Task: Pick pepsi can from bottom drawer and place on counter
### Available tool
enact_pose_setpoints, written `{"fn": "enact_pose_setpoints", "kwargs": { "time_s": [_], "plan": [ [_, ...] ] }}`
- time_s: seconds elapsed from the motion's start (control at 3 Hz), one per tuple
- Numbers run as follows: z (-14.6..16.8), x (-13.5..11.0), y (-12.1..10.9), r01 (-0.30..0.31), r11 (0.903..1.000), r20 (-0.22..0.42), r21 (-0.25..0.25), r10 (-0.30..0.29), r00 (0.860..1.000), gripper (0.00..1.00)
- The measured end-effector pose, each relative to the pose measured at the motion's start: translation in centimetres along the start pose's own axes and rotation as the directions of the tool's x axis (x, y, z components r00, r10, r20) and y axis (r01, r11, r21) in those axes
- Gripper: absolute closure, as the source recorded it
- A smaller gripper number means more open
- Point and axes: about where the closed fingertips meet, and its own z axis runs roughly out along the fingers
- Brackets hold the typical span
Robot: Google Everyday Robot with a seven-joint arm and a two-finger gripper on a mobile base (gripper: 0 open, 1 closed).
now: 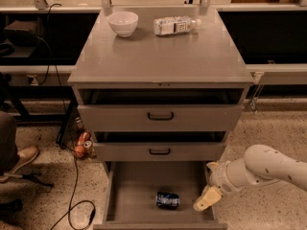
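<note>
Matt grey metal worktop (158,56) and bottom drawer (139,186); glossy blue can (167,200); smooth cream plastic tool (206,200) at lower right.

The one arm (278,166) shows at the right edge, low in the view, as a thick white forearm slanting up and to the left. It narrows into a paler wrist (224,175) that bends downward. The gripper (207,199) hangs from that wrist as the arm's lowest and leftmost part, a cream wedge pointing down and left.
</note>
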Motion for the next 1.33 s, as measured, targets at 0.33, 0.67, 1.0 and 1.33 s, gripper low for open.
{"fn": "enact_pose_setpoints", "kwargs": {
  "time_s": [0.33, 0.67, 1.0, 1.33],
  "plan": [
    [0.0, 0.0, 0.0, 0.000, 1.0000, 0.000, 0.000, 0.000, 1.000, 0.00],
    [2.2, 0.3, -0.9, 0.006, 0.9995, 0.021, 0.031, -0.006, 1.000, 0.00],
    [7.8, 0.4, -3.5, 0.030, 0.9955, 0.090, 0.090, -0.038, 0.995, 0.00],
    [14.4, 1.2, -4.6, 0.030, 0.9969, 0.127, 0.073, -0.039, 0.991, 0.00]
  ]
}}
